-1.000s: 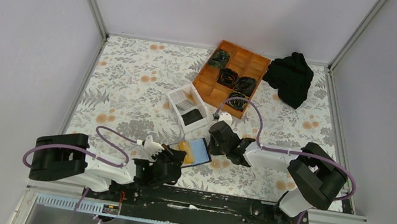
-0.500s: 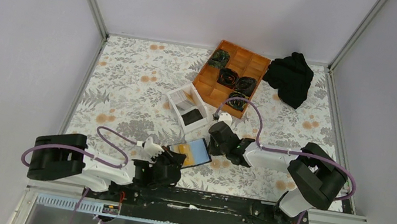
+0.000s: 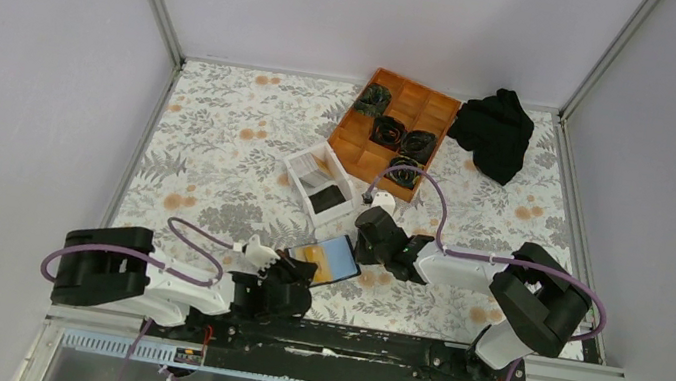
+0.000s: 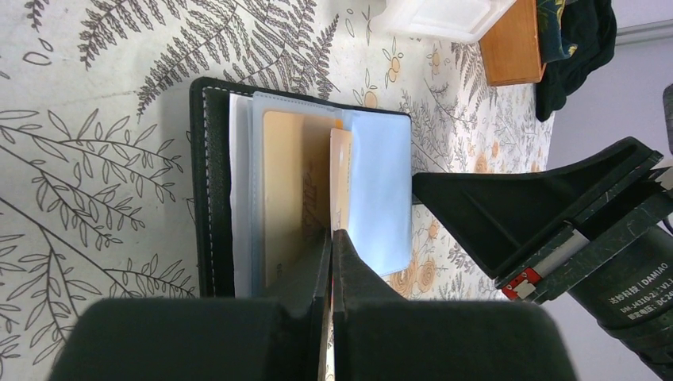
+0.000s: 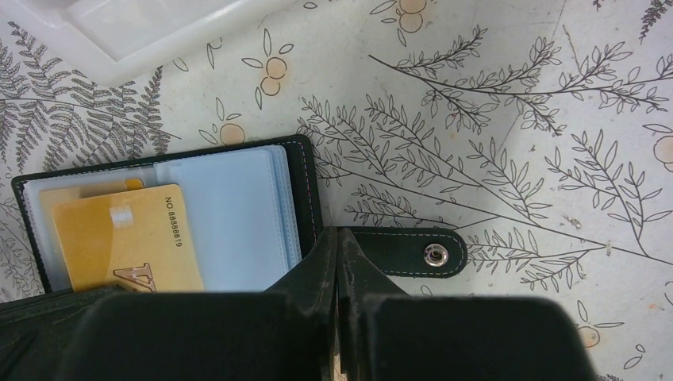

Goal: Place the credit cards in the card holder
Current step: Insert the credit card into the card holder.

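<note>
The black card holder (image 3: 346, 271) lies open on the floral table between the arms, its clear sleeves up. In the left wrist view one orange-tan card (image 4: 282, 190) sits in a sleeve of the holder (image 4: 208, 175). My left gripper (image 4: 331, 238) is shut on a second orange-tan credit card (image 4: 340, 178), held on edge over the sleeves beside a light blue leaf (image 4: 381, 190). My right gripper (image 5: 338, 238) is shut on the holder's right edge (image 5: 305, 190), at the base of its strap tab (image 5: 413, 252). A gold card (image 5: 127, 238) shows there.
A white open-topped box (image 3: 320, 185) stands just behind the holder. An orange wooden compartment tray (image 3: 393, 133) with dark items sits further back, and a black cloth (image 3: 494, 131) lies at the back right. Grey walls close the table in.
My left gripper has shifted slightly with its card over the open holder. The right arm and the holder have stayed in place.
</note>
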`<state>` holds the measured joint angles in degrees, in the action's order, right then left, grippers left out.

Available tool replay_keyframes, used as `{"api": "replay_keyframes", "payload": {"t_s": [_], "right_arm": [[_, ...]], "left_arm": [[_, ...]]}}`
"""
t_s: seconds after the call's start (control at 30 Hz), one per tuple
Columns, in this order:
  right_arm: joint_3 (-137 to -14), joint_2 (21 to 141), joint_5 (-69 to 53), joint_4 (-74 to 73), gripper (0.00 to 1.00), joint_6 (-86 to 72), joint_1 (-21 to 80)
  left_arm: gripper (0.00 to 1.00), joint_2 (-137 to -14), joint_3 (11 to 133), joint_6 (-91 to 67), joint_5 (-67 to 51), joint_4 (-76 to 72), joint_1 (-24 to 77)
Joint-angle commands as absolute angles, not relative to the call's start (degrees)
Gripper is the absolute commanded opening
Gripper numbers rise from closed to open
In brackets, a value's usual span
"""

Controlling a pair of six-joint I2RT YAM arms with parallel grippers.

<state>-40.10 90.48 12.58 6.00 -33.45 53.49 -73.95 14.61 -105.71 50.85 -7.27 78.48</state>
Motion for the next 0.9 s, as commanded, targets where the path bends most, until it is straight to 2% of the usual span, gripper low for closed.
{"api": "replay_keyframes", "payload": {"t_s": [0.0,0.27,0.87], "right_arm": [[-40.5,89.5,12.6,3.9,0.0,-33.8,54.5],[-40.2,90.2,12.4,4.5,0.0,-34.0,54.8],[-39.8,90.5,12.8,4.6,0.0,-34.2,54.9]], "left_arm": [[0.0,-72.8,14.7,-107.9,53.4,1.5,79.0],[0.0,-71.4,14.3,-108.3,55.3,3.2,79.0],[0.0,-75.4,12.3,-104.9,55.0,-8.0,79.0]]}}
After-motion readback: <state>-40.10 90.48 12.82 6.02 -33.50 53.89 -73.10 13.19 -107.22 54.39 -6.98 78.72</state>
